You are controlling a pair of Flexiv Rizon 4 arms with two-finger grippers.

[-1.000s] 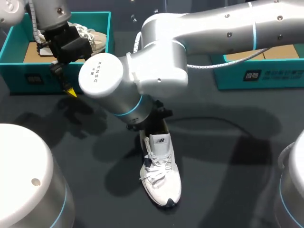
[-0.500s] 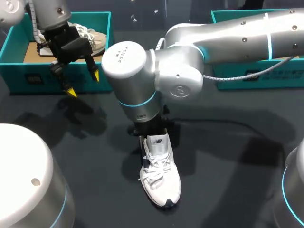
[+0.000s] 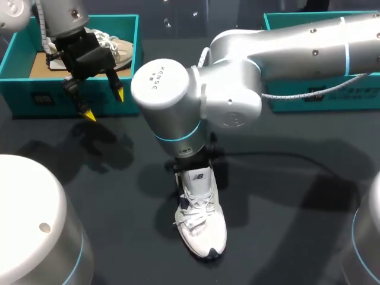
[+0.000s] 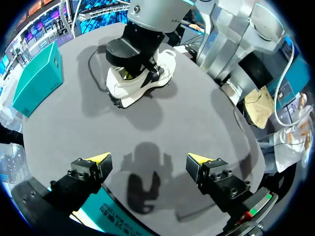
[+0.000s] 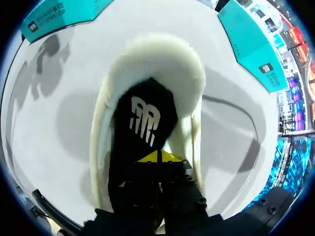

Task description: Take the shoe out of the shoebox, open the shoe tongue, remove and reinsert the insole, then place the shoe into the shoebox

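The shoe (image 3: 200, 222) is out of its box. It stands upright on the dark table (image 3: 285, 196) near the middle, with its toe toward the robot, its laces tied and its white tongue (image 3: 198, 176) up at the back. The right arm (image 3: 196, 101) reaches in over the heel end and hides its own claw in the head view. In the right wrist view the right claw (image 5: 158, 157) points down into the shoe's opening. Its yellow tips are pressed together against the black insole (image 5: 145, 115), and I cannot tell whether they pinch it. The left claw (image 3: 104, 104) hangs well apart from the shoe, with its fingers spread wide and nothing between them. It is just in front of the left box (image 3: 24, 98), which holds a second shoe (image 3: 116, 46). The right box (image 3: 323, 95) sits at the table's far right.
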